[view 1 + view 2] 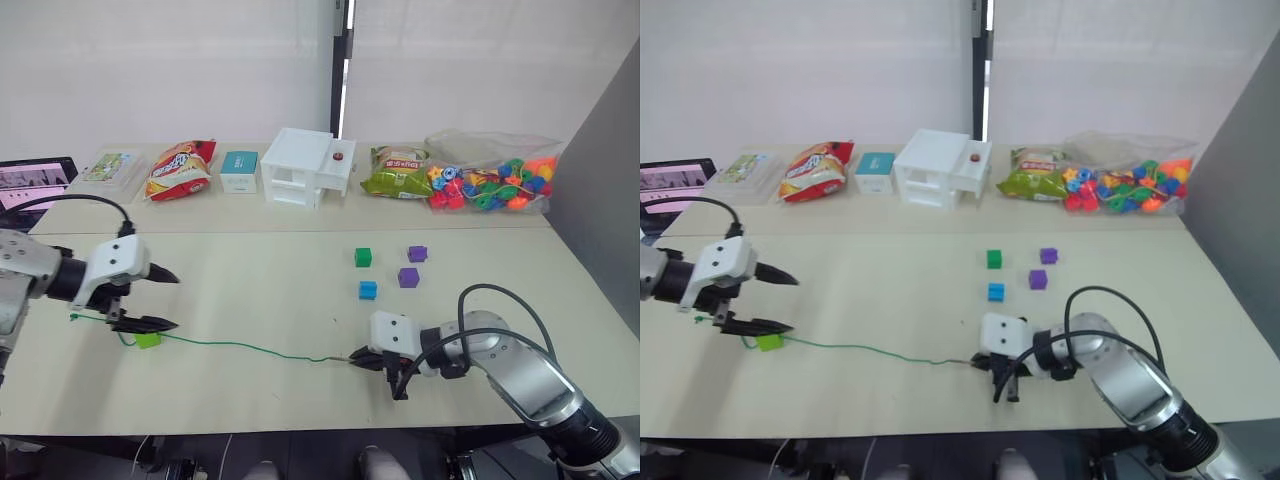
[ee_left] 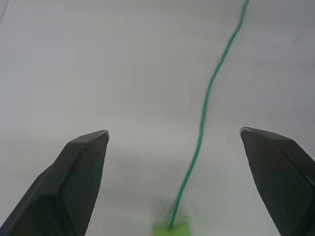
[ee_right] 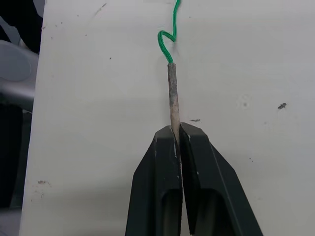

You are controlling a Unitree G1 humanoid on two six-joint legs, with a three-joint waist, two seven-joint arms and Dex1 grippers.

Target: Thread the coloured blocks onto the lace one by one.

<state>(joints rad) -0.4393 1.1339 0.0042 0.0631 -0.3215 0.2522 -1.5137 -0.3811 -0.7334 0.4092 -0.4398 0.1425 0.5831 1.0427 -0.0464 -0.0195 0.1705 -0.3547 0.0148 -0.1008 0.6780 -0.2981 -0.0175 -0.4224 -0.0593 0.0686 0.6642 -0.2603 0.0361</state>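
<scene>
A pale table (image 1: 250, 290) stands before a white wall, with a second table butted against its far edge carrying a red snack bag (image 1: 180, 170), a small teal box (image 1: 239, 171), a small white drawer unit (image 1: 305, 166), a green snack bag (image 1: 397, 172) and a clear bag of mixed bright beads (image 1: 495, 176). The lace (image 1: 240, 346) lies across the near part of the table, a thin green cord running from the left side toward the right. The lime green block (image 1: 148, 339) is already on it, sitting near the lace's left end just below the left gripper (image 1: 168, 299), whose fingers (image 2: 81, 167) are spread wide apart above the cord, touching neither cord nor block. The right gripper (image 3: 178, 133) rests low at the table, its fingers pressed together and clamped on the stiff greyish tip (image 3: 172, 93) of the lace, which sticks out ahead of them. Four loose blocks sit well apart from both grippers farther back on the right: a dark green block (image 1: 363, 257), a blue block (image 1: 368, 290) and two purple blocks (image 1: 417, 254) (image 1: 408, 277).
</scene>
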